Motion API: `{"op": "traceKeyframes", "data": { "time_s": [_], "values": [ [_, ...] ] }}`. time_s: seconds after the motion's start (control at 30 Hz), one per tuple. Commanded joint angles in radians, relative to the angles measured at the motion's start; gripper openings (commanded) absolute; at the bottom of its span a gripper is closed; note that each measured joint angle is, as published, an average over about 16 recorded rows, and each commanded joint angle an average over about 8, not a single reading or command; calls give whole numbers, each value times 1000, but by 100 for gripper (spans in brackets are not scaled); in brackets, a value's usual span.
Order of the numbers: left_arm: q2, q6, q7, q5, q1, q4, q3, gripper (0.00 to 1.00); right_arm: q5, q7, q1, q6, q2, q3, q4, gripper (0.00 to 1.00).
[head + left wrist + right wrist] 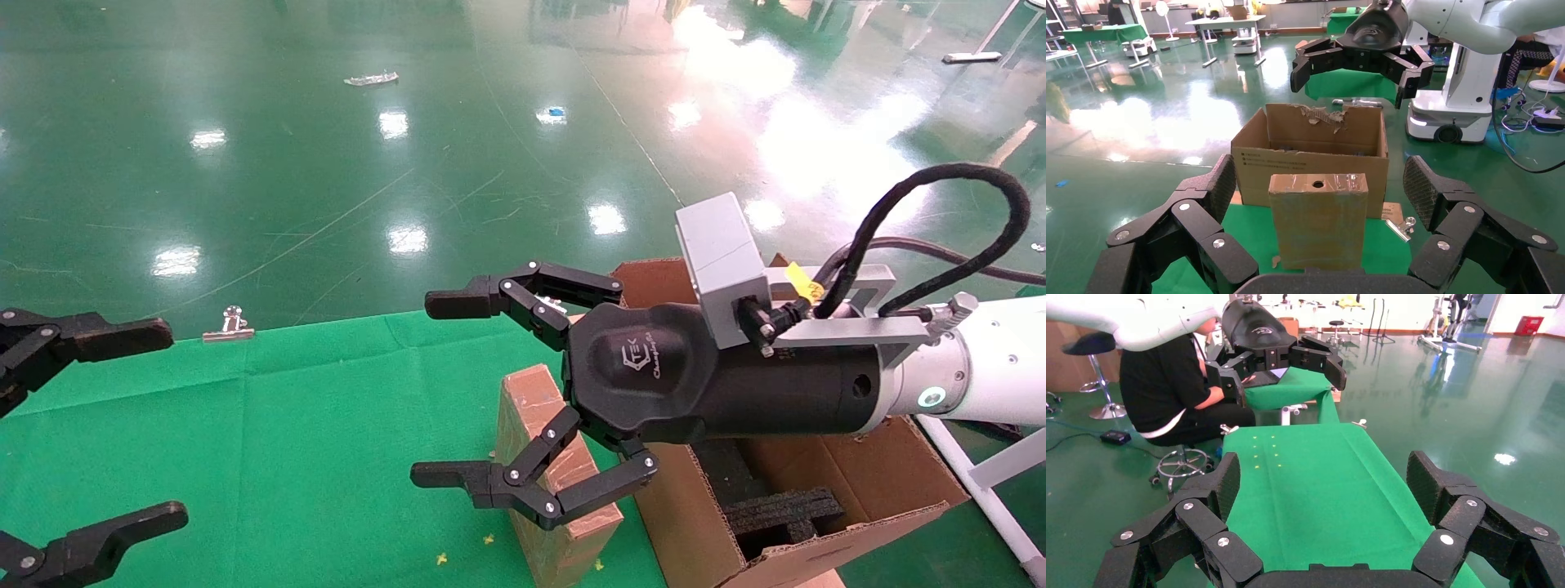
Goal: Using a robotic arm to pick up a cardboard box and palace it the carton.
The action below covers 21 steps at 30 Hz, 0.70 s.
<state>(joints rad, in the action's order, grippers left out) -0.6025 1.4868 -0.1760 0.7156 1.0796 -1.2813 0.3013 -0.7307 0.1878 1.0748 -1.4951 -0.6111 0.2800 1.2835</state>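
- While the right gripper [433,388] hovers above the cardboard box [549,482] with jaws spread wide and nothing between them, the box stands on edge on the green table [310,441], just beside the carton [817,490] at its 9 o'clock.
- The step in hand looks like the approach; lower so the fingers straddle the slab's broad faces, not its taped narrow edge.
- Close squarely, lift clear of the carton wall, then carry toward 3 o'clock.
- The left gripper [1315,245], also open, waits at 9 o'clock, facing the box.
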Motion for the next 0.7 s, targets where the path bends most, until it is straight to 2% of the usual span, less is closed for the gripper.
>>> {"op": "traceKeyframes", "data": {
  "time_s": [0.03, 0.43, 0.57, 0.7],
  "values": [
    [0, 0, 0, 0, 0, 0, 0, 100, 0, 0, 0, 0, 0, 0, 0, 100],
    [0, 0, 0, 0, 0, 0, 0, 100, -4, 2, 0, 1, 0, 3, 1, 100],
    [0, 0, 0, 0, 0, 0, 0, 100, -57, 30, 12, 16, -2, 29, 22, 100],
    [0, 0, 0, 0, 0, 1, 0, 100, -166, 67, 60, 19, -22, 88, 54, 100]
  ]
}}
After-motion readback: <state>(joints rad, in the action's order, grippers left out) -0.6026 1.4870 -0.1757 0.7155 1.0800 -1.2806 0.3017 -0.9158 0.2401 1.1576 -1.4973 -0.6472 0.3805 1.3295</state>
